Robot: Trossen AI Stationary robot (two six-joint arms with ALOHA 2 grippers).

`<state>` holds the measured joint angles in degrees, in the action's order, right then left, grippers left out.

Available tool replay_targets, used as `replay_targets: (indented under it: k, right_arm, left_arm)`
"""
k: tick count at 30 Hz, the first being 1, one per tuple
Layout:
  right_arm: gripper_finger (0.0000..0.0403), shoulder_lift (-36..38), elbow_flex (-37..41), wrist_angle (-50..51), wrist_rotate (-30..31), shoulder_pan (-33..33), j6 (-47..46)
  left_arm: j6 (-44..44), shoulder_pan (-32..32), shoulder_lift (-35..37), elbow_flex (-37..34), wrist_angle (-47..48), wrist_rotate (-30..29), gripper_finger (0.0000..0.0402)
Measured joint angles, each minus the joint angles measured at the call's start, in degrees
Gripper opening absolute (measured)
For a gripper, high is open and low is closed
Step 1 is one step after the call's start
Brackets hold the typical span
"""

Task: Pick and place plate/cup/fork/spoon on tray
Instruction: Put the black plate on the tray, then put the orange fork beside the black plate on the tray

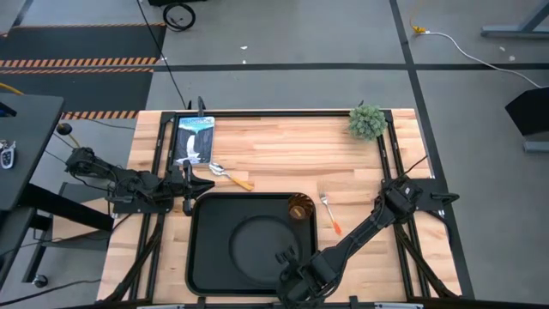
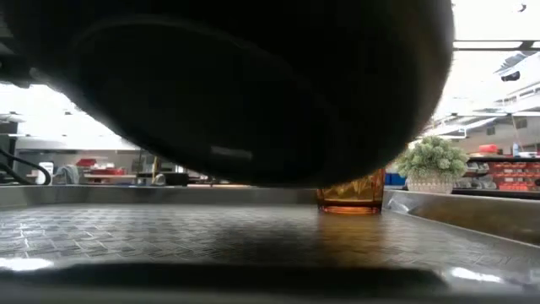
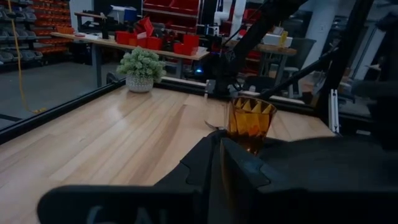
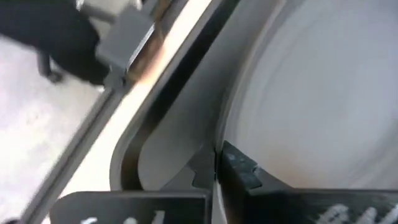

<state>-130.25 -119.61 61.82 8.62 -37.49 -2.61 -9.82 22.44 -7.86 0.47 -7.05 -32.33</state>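
The black tray [image 1: 199, 257] lies at the table's near middle, and the round black plate [image 1: 257, 245] is over its floor. My right gripper [image 1: 294, 275] is shut on the plate at the tray's near edge. The amber cup [image 1: 300, 207] stands in the tray's far right corner. The fork [image 1: 330, 215] lies on the wood right of the tray. The spoon [image 1: 230, 177] lies beyond the tray's far edge. My left gripper [image 1: 196, 183] waits shut at the tray's far left corner, holding nothing. My right gripper pinches the plate's rim [image 4: 231, 163] on its near side between the two fingers. It comes steeply from above. In the low view the plate [image 2: 253, 93] is tilted, its near part raised above the tray floor [image 2: 253, 241]. Whether its far edge rests on the tray I cannot tell.
A small potted plant [image 1: 367, 121] stands at the table's far right. A flat printed card [image 1: 194, 139] lies at the far left. Dark frame rails run along both side edges. Bare wood lies between the tray and the far edge.
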Motion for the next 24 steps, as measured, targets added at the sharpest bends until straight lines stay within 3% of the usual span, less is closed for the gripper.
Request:
replay_targets:
  k: [9,18,24]
  right_arm:
    - [0.0061,0.0,0.9,4.7,-2.7,-0.9,-1.1]
    - [0.0101,0.0,0.9,9.0,-8.3,-2.3,-9.1]
    - [0.0101,0.7,0.9,11.5,-5.3,-3.6,-14.9]
  left_arm:
    - [0.0,0.0,0.0,0.0,0.1,0.0,0.0043]
    - [0.0,0.0,0.0,0.0,0.1,0.0,0.0043]
    - [0.0,0.0,0.0,0.0,0.1,0.0,0.0043]
